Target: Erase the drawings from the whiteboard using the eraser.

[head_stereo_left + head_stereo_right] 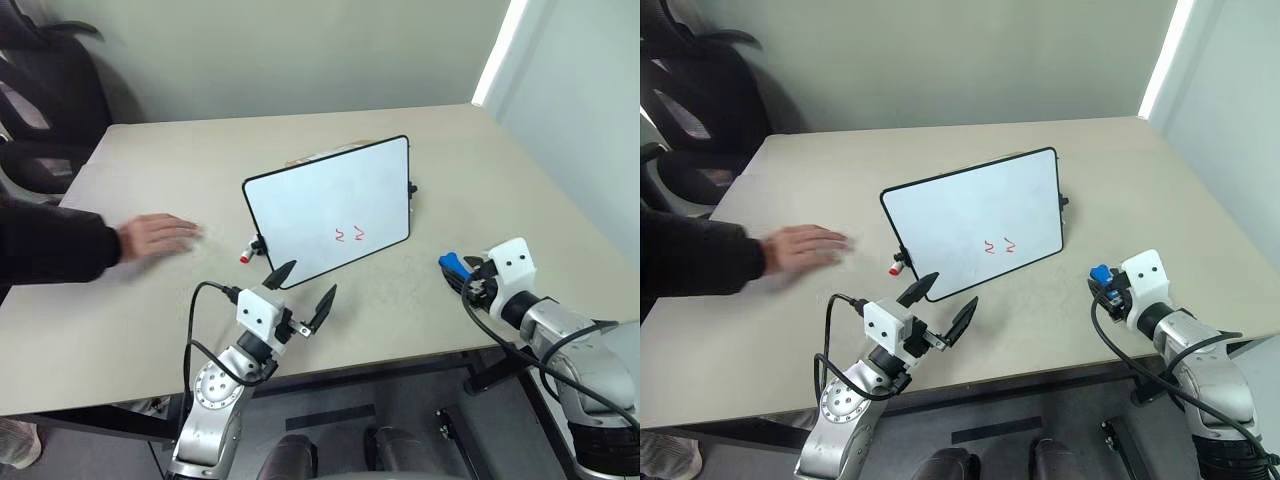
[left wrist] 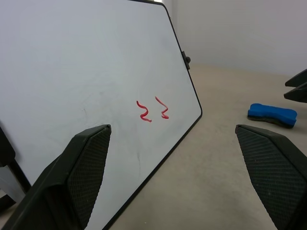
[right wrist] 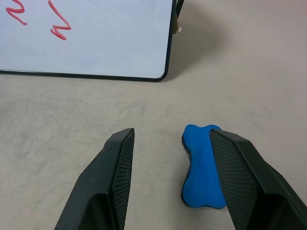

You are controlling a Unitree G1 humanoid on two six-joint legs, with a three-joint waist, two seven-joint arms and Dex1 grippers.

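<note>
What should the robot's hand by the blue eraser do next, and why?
Probably reach down and close the right gripper on the eraser. Its fingers are open, and the eraser lies on the table beyond and below their tips, not yet lifted. The drawings are still on the whiteboard.

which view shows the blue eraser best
The right wrist view: the small blue bone-shaped eraser lies close on the table, partly behind one finger of the open right claw. The left wrist view shows it far off; the eye views only a sliver.
</note>
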